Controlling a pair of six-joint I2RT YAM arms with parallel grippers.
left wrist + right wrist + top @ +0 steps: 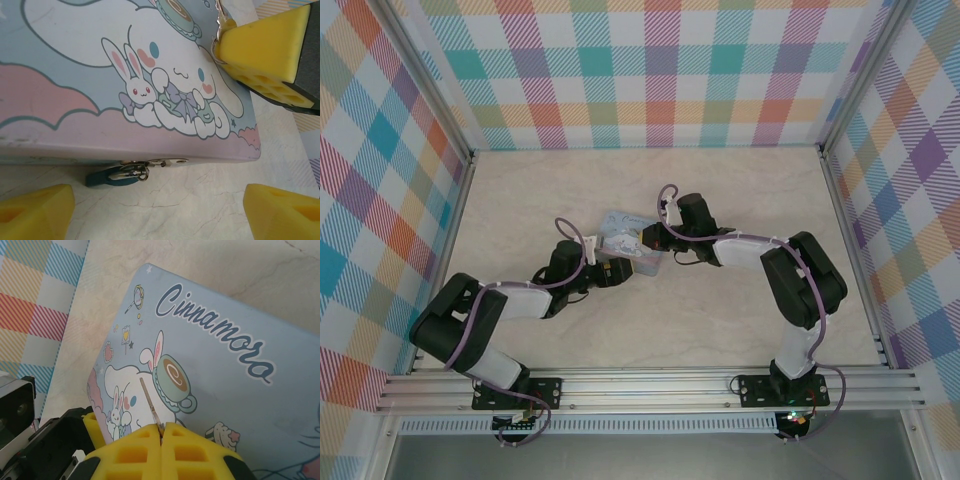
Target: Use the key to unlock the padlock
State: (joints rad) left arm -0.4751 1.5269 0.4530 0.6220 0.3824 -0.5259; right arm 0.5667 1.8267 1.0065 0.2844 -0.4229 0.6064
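The tiny padlock (102,178), with a dark teal body and a thin silver shackle, hangs from the hasp (167,162) on the near edge of the pale blue cartoon tin (75,75). It lies on the table between the tin and my left gripper (160,215), which is open, with its yellow fingers (35,212) spread wide on either side and touching nothing. My right gripper (161,427) is shut on the key (149,400), a slim silver blade sticking out forward over the tin's lid (225,365). Its yellow pad (265,50) hovers above the tin's right corner.
The tin (623,240) sits mid-table on the marble-patterned top (520,200), with both arms meeting over it. Plaid walls (650,70) and metal rails (840,200) enclose the table on three sides. Open tabletop lies behind and to both sides.
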